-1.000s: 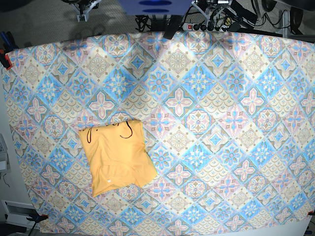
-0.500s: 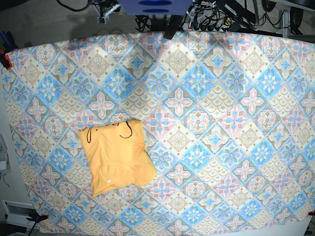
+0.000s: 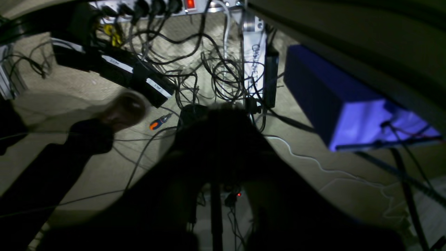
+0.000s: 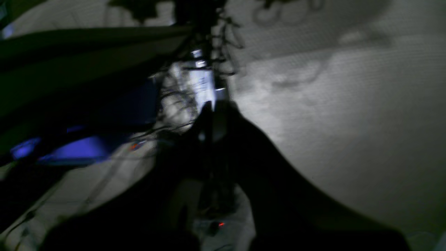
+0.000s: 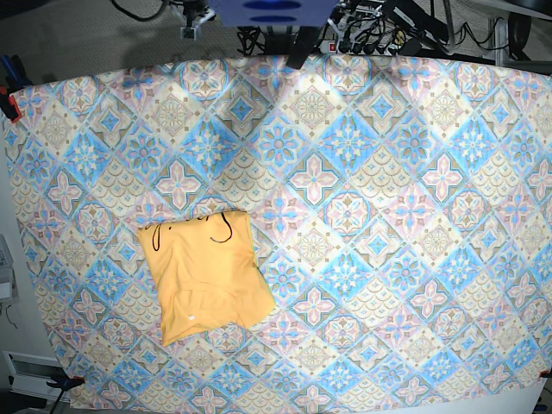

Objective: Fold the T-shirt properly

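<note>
A tablecloth (image 5: pixel 362 216) patterned with blue and pink tiles covers the whole work surface in the base view, with grey floor and a tangle of cables beyond its far edge. The T-shirt (image 5: pixel 205 276) lies folded into a compact, roughly square bundle on the left near part of the cloth, slightly skewed, with a thin dark loop mark along its far edge. Nothing touches it. Both arms sit back at the far edge, only bits of them showing beside a blue box (image 5: pixel 274 10).

The left wrist view looks down at the floor behind the table. The left gripper (image 3: pixel 216 118) is a dark silhouette in the lower middle, its jaws drawn together with nothing between them. Beyond it lie a power strip (image 3: pixel 163 5) with a red switch, many loose black cables (image 3: pixel 209 69), a small orange-handled screwdriver (image 3: pixel 158 122) and the blue box (image 3: pixel 334 104) on the right.

The right wrist view is dim and blurred. The right gripper (image 4: pixel 214 115) shows as a dark shape at centre, jaws closed and empty, over grey carpet (image 4: pixel 348 122), with a blue glow at the left.
</note>
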